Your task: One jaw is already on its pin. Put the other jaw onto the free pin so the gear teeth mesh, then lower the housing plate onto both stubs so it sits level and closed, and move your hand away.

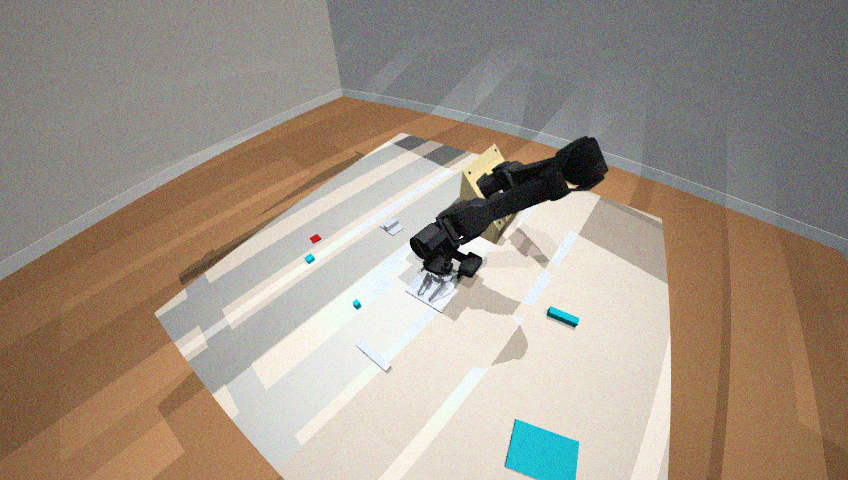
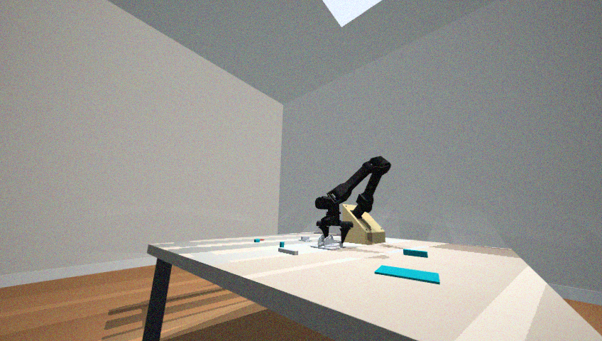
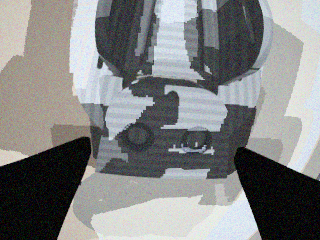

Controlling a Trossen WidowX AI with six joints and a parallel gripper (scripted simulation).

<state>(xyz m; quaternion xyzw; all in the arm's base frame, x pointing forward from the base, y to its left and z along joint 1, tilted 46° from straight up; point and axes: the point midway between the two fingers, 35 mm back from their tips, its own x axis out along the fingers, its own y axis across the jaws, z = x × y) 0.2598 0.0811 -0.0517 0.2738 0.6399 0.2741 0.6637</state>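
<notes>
My gripper (image 1: 453,278) (image 2: 334,243) (image 3: 166,151) is open, its fingertips low on either side of the housing plate (image 3: 200,112) with nothing gripped. The plate lies across the rear ends of the jaws, and two round stub ends, the left stub (image 3: 139,136) and the right stub (image 3: 196,139), show in it. The left jaw (image 3: 116,37) and the right jaw (image 3: 240,40) stand out from under the plate, apart from each other, over the pale base (image 1: 416,292). The gear teeth and pins are hidden under the plate. Patchy shadow makes it hard to tell whether the plate is fully level.
A white bar (image 1: 373,356) (image 2: 287,251) and small cyan blocks (image 1: 357,303) (image 1: 309,258) lie left of the base, with a red tile (image 1: 315,238) farther off. A white bracket (image 1: 391,227) (image 2: 304,239) stands behind. A cyan bar (image 1: 562,316) (image 2: 414,253) and cyan slab (image 1: 541,452) (image 2: 407,274) lie right.
</notes>
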